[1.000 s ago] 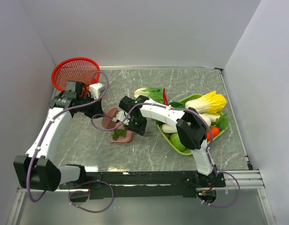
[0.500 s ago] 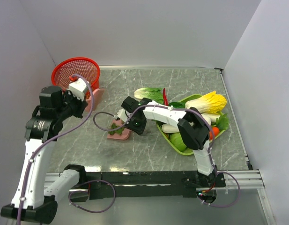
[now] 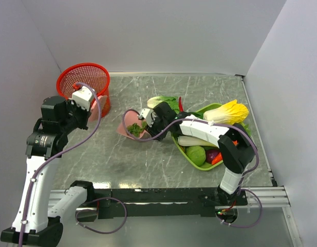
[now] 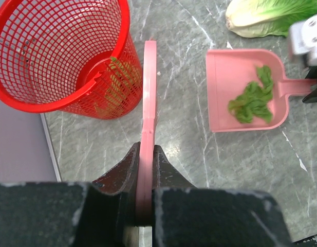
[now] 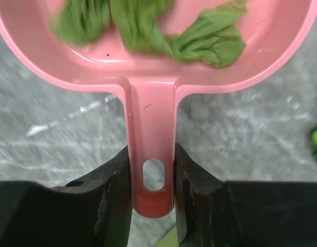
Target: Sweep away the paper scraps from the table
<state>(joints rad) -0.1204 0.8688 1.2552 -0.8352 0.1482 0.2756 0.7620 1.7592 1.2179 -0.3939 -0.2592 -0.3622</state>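
Note:
My right gripper [image 3: 151, 123] [image 5: 152, 175] is shut on the handle of the pink dustpan [image 3: 128, 127] [image 5: 148, 77] [image 4: 227, 67]. Dark green paper scraps [image 3: 135, 129] [image 5: 199, 38] [image 4: 253, 98] lie in its pan, over the grey-green marble table [image 3: 148, 164] left of centre. I cannot tell if the pan rests on the table. My left gripper [image 3: 88, 107] [image 4: 146, 154] is shut on a thin pink sweeper [image 4: 148, 92], seen edge-on, beside the red mesh basket [image 3: 84, 81] [image 4: 60, 51]. Greenish bits [image 4: 117, 77] show through the basket's mesh.
A lime green tray [image 3: 209, 107] with toy vegetables stands at the right, a yellow cabbage [image 3: 227, 110] on it. A pale green cabbage [image 3: 163, 102] [image 4: 271, 15] lies just behind the dustpan. White walls close three sides; a metal frame edges the front.
My right gripper has carried the dustpan with the scraps back and turned it. My left arm rose from the table and drew the pink sweeper back beside the basket.

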